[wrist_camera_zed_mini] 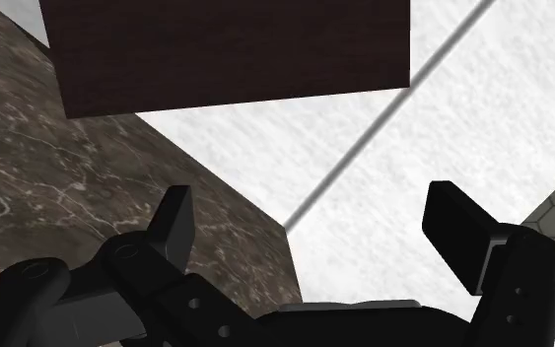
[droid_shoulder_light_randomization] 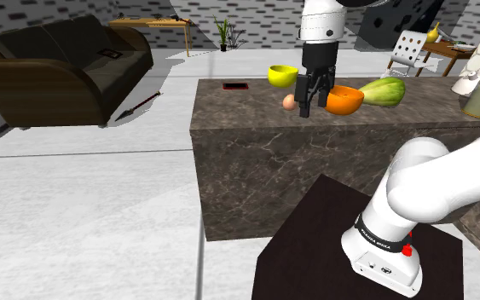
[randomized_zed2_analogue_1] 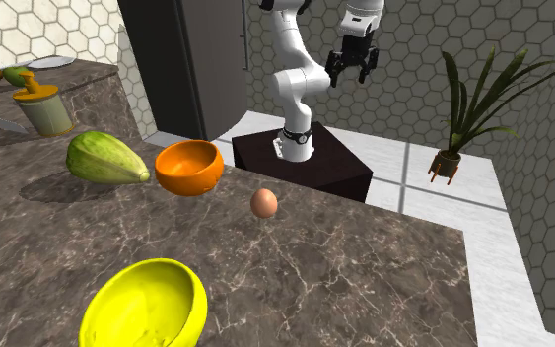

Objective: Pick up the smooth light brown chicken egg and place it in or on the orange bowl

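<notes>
We found the egg (randomized_zed2_analogue_1: 264,203) at the second exterior view's centre, well down-left of our spread, empty gripper (randomized_zed2_analogue_1: 352,71); the orange bowl (randomized_zed2_analogue_1: 189,168) sat further left.

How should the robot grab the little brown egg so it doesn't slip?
Grip the egg across its middle, coming straight down from above. It is smooth and rounded and sits alone on the counter, apart from the orange bowl, so the open gripper can probably lower one finger on each side.
</notes>
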